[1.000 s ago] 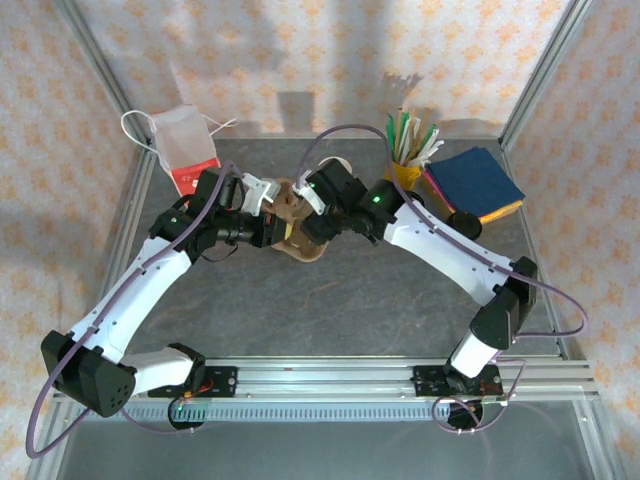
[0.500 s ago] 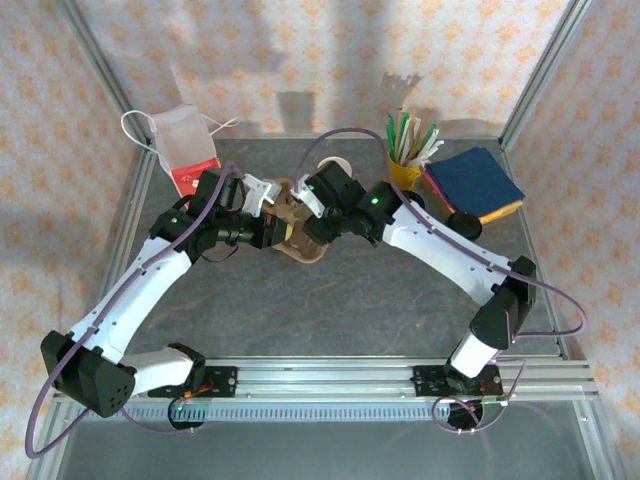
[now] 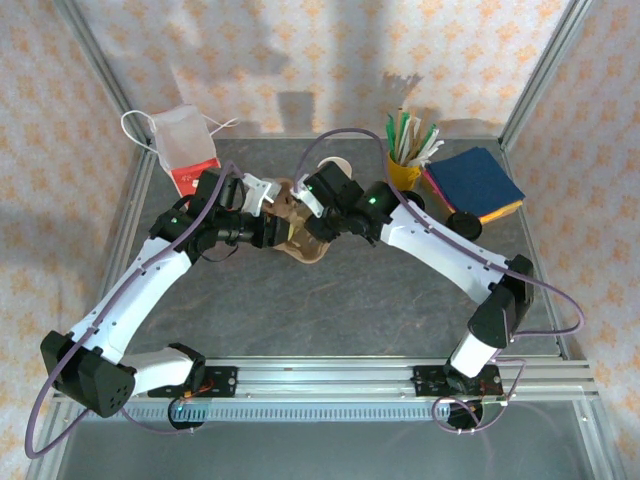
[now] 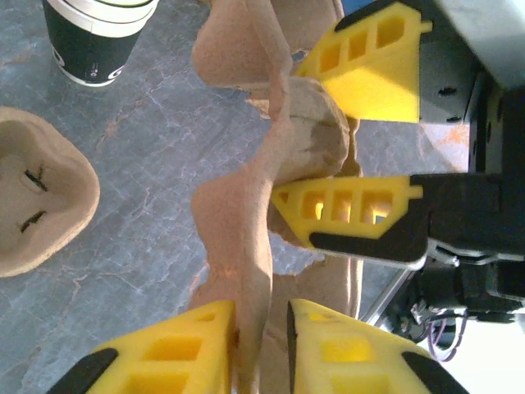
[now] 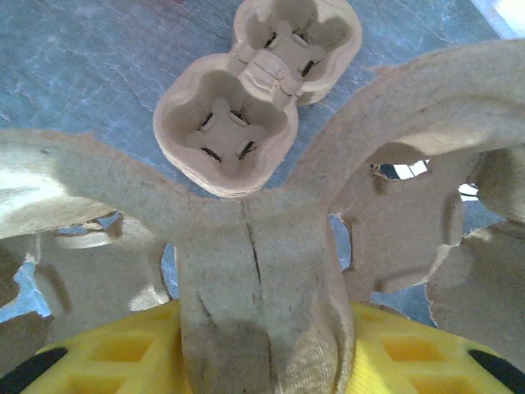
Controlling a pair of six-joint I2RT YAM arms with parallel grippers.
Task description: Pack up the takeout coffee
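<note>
Presently the takeout coffee (image 4: 97, 41) stands upright on the worktop (image 4: 156, 164) at the upper left of the left wrist frame, clear of the cup carrier (image 4: 246, 222). The right fingers (image 4: 353, 209) are closed on the carrier's hump. The left fingers (image 4: 172, 353) straddle its wall narrowly, pinching or not I cannot tell, and seem freer to reach the cup.

1. Worktop (image 3: 350, 300): dark grey, stone-patterned.
2. Far left corner: red-and-white bag (image 3: 185, 150).
3. Far right: yellow mug of sticks (image 3: 405, 172), blue-over-yellow sheet stack (image 3: 475, 180), black round lid (image 3: 463, 222).
4. Also standing: takeout coffee cup (image 4: 90, 49), pulp cup carrier (image 5: 254, 98).
</note>
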